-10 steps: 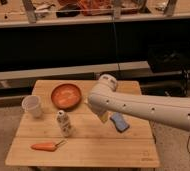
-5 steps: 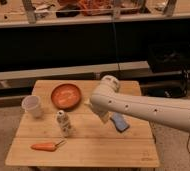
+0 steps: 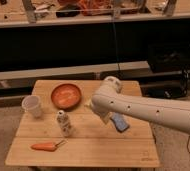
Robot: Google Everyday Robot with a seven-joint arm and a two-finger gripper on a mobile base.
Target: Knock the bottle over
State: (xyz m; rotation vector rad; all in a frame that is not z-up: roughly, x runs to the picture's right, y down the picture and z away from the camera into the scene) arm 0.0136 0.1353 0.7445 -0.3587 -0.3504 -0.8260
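Since the earlier frame the arm (image 3: 148, 111) has barely moved, coming no closer to the bottle (image 3: 63, 123); nothing else has shifted.

Under the gripper (image 3: 101, 114) lies the wooden table (image 3: 113, 150), carrying everything at one level, so a sideways sweep can meet the target without climbing. The pale arm reaches in from the picture's right and bends down at its rounded wrist, which hides much of the gripper. The tool hangs over the table's middle with its jaws spread and nothing between them, as suits a push rather than a pick.

Beyond the gripper, to the picture's left, sits the orange bowl (image 3: 66, 95), far enough back that it seems off the likely path. Further left, well apart from the tool, stands the white cup (image 3: 32, 105), upright and wider than the target, a thing to leave alone. Just beside the gripper on the picture's right a blue object (image 3: 119, 122) lies flat on the wood, partly under the arm; what it is cannot be told.

The bottle stands upright to the picture's left of the gripper and slightly nearer the camera, with bare wood between them. Its tall, narrow shape should tip at a nudge high on its side. Smallest, the carrot (image 3: 45, 146) lies near the front edge, past the bottle from the tool.
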